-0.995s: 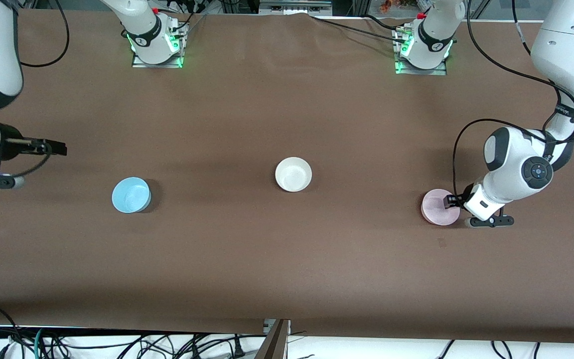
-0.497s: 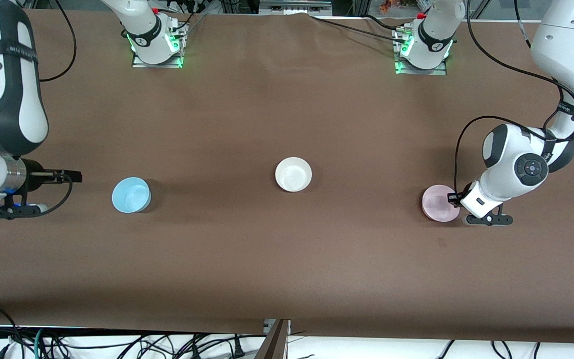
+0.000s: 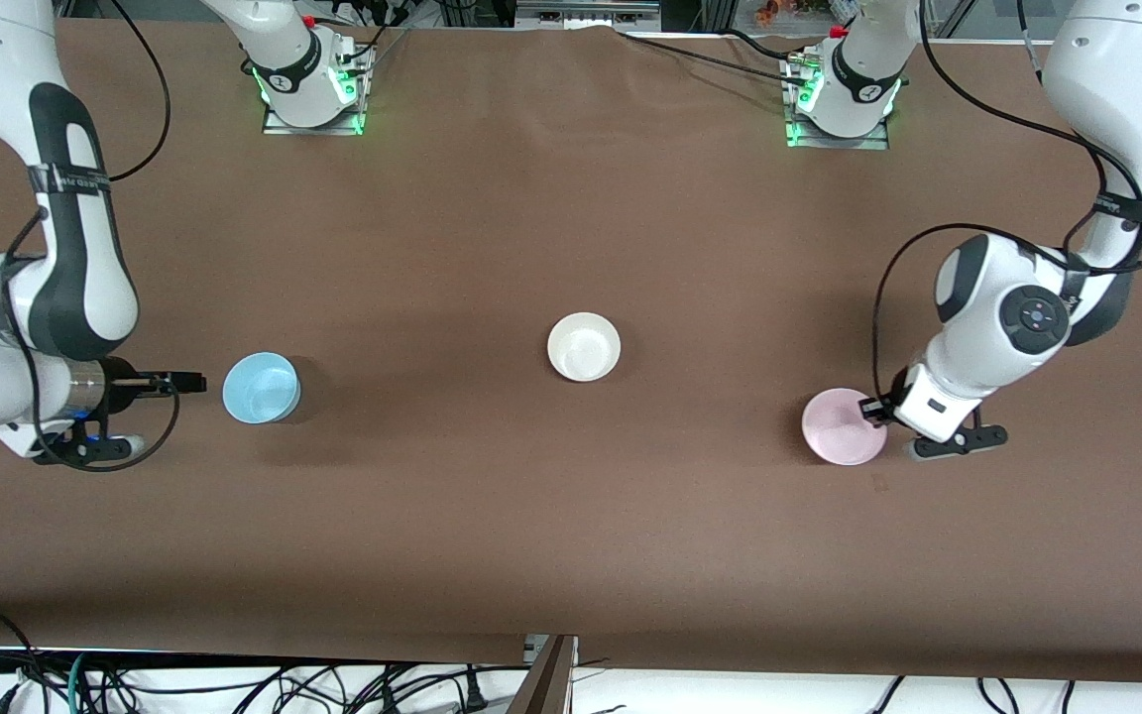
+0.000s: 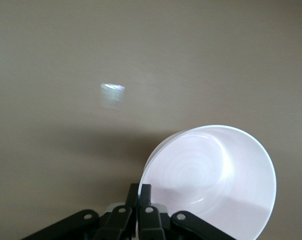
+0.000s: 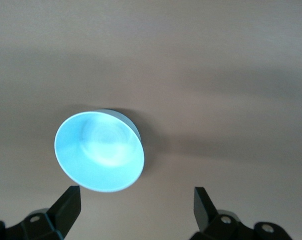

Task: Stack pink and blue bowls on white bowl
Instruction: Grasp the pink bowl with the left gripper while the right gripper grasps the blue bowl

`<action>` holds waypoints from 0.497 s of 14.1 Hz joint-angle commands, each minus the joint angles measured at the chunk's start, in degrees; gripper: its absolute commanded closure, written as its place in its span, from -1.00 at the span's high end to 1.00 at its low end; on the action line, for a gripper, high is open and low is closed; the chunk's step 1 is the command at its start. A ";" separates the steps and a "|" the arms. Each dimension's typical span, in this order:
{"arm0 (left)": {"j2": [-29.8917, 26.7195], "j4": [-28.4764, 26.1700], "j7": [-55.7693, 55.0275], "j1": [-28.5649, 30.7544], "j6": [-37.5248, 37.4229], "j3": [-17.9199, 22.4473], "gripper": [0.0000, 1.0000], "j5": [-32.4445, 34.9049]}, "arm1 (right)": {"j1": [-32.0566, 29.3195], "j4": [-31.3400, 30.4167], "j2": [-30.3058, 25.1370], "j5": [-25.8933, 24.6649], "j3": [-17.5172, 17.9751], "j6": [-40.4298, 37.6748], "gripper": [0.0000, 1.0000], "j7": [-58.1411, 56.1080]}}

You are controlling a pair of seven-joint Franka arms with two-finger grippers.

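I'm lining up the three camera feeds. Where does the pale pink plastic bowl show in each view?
Front view: the pale pink plastic bowl is at the left arm's end of the table, its rim gripped by the left hand.
Left wrist view: it fills the lower part.
Right wrist view: not in it.
Shared landmark: the left hand pinching its rim.

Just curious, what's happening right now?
Left gripper shut on pink bowl. Right gripper open beside blue bowl. White bowl unobstructed.

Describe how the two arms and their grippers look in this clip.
Both arms are glossy white with black joint sections and loose black cables along them. The left arm carries a round dark button pad; the right arm has a silver wrist ring. Left gripper and right gripper have black fingers.
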 commanded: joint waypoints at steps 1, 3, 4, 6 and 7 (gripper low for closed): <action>-1.25 -0.34 -13.20 -0.01 -2.52 -6.65 -1.00 -0.55 | -0.50 -0.64 1.86 2.54 0.32 2.87 1.00 -4.73; -1.16 -0.34 -22.87 -1.41 -2.53 -10.52 -1.00 -0.55 | -0.42 -0.64 3.18 2.54 0.41 4.01 1.00 -5.17; -1.08 -0.25 -27.44 -3.77 -2.53 -11.06 -1.00 -0.55 | -0.41 -0.91 3.70 2.54 0.50 4.45 1.00 -5.44; -0.99 0.10 -35.96 -8.78 -2.27 -11.07 -1.00 -0.64 | -0.50 -2.31 3.88 2.63 0.50 6.20 1.00 -7.71; -0.73 0.53 -40.62 -10.98 -2.00 -11.07 -1.00 -0.46 | -0.59 -3.18 3.89 2.63 0.50 6.91 1.00 -8.59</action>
